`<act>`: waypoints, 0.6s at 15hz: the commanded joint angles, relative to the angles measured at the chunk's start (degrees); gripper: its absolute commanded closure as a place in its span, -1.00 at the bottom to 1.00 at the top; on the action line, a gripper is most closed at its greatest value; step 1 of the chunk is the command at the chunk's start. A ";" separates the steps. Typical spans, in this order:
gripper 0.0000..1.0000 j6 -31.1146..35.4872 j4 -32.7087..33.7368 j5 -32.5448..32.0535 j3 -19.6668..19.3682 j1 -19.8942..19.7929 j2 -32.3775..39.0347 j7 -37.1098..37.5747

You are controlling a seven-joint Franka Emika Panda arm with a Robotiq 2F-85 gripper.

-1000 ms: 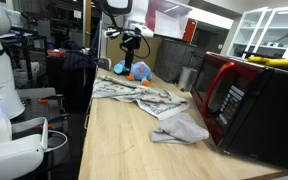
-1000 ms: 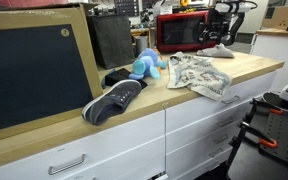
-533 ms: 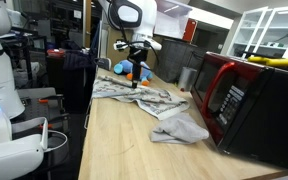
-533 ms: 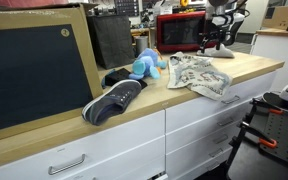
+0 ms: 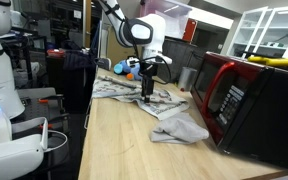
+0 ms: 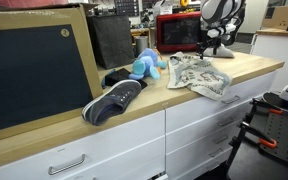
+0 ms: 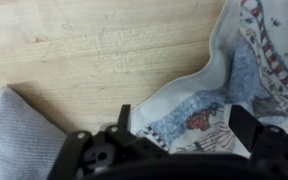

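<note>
Cropped by the wrist view's lower left edge: grey cloth [image 7: 22, 135]. Cropped at upper right: printed cloth [image 7: 259, 45]. Blurred and dark along the bottom: gripper [image 7: 181, 120].

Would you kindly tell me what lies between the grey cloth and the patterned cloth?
Only bare wooden counter, in the wrist view, separates the grey cloth from the patterned cloth.

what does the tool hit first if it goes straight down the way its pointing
Most likely the patterned cloth: the open tool points down at its rumpled edge on the wooden counter. The grey cloth lies off to one side. How high it hangs is unclear.
</note>
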 commanded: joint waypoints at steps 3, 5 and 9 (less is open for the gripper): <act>-1.00 -0.51 6.36 -0.74 -2.52 0.01 6.53 0.32; -1.00 -0.15 7.25 -0.51 -3.01 -0.04 7.97 0.27; -0.35 -0.17 8.02 -1.69 -3.97 0.43 9.52 0.51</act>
